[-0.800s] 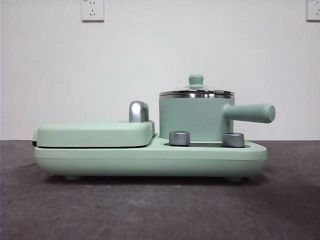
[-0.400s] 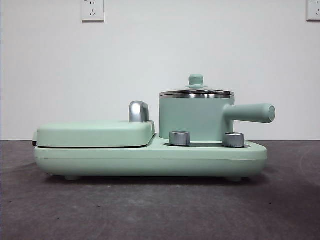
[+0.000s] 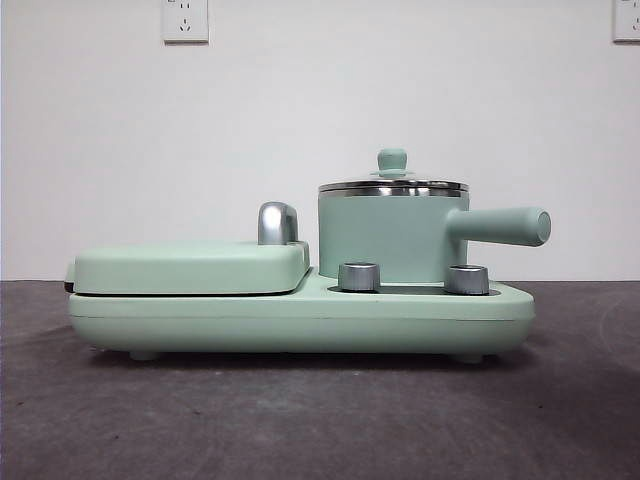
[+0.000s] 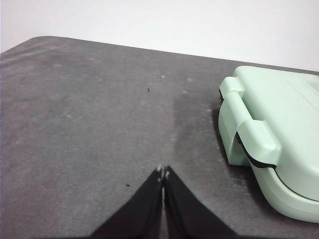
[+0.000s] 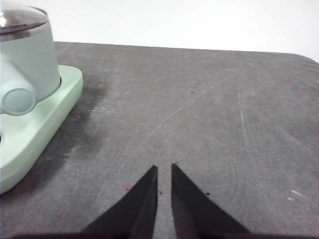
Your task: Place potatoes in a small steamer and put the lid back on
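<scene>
The small steamer point(image 3: 390, 240), a mint-green pot with a long side handle point(image 3: 505, 226), stands on the right part of the appliance base point(image 3: 300, 322). The lid point(image 3: 392, 186), with its green knob, sits on the pot. The pot point(image 5: 30, 59) and the lid point(image 5: 20, 17) also show in the right wrist view. The potato is hidden or out of view. My left gripper point(image 4: 163, 172) is shut and empty above the table beside the griddle end. My right gripper point(image 5: 163, 167) is empty, its jaws all but shut, above the table beside the pot's handle.
The flat mint-green griddle point(image 3: 190, 268) with a chrome handle point(image 3: 277, 222) lies closed on the base's left part; it also shows in the left wrist view point(image 4: 279, 129). Two steel dials point(image 3: 359, 277) point(image 3: 466, 279) stand in front of the pot. The table point(image 3: 300, 420) is dark grey.
</scene>
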You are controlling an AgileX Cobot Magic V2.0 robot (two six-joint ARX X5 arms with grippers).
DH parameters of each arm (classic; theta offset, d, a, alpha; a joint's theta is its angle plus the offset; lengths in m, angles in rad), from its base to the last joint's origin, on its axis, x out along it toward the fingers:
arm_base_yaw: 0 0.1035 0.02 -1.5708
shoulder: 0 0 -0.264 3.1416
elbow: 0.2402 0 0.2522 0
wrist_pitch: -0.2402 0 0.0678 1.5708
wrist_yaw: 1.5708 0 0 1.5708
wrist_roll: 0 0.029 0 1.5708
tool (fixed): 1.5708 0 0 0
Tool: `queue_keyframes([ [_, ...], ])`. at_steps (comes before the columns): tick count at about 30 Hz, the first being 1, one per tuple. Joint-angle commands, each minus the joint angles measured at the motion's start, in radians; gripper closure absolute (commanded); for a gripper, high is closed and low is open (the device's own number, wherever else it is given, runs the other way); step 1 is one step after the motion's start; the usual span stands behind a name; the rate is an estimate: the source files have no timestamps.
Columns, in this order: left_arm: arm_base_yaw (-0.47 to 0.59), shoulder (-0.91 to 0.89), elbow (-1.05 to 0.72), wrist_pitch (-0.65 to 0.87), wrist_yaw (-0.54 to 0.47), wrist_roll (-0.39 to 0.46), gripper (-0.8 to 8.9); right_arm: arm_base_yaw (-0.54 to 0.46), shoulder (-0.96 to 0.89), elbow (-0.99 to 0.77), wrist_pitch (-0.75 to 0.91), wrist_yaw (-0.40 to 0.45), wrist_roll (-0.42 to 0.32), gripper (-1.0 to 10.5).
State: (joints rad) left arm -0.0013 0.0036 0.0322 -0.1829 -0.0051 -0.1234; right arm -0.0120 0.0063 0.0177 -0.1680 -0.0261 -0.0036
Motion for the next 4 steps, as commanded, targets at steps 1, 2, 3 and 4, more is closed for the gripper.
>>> queue_keyframes([
  [1, 0.0, 0.0, -0.019, -0.005, -0.004, 0.006, 8.08, 0.003, -0.003, -0.006, 0.011, 0.001, -0.005, 9.1],
  [2, 0.0, 0.0, -0.019, -0.005, -0.004, 0.006, 8.08, 0.003, -0.003, -0.006, 0.011, 0.001, -0.005, 9.1],
  [3, 0.0, 0.0, -0.019, -0.005, -0.004, 0.006, 8.08, 0.003, -0.003, -0.006, 0.011, 0.001, -0.005, 9.1],
  [4, 0.0, 0.0, -0.019, -0.005, -0.004, 0.006, 8.08, 0.003, -0.003, -0.006, 0.011, 0.001, -0.005, 9.1],
])
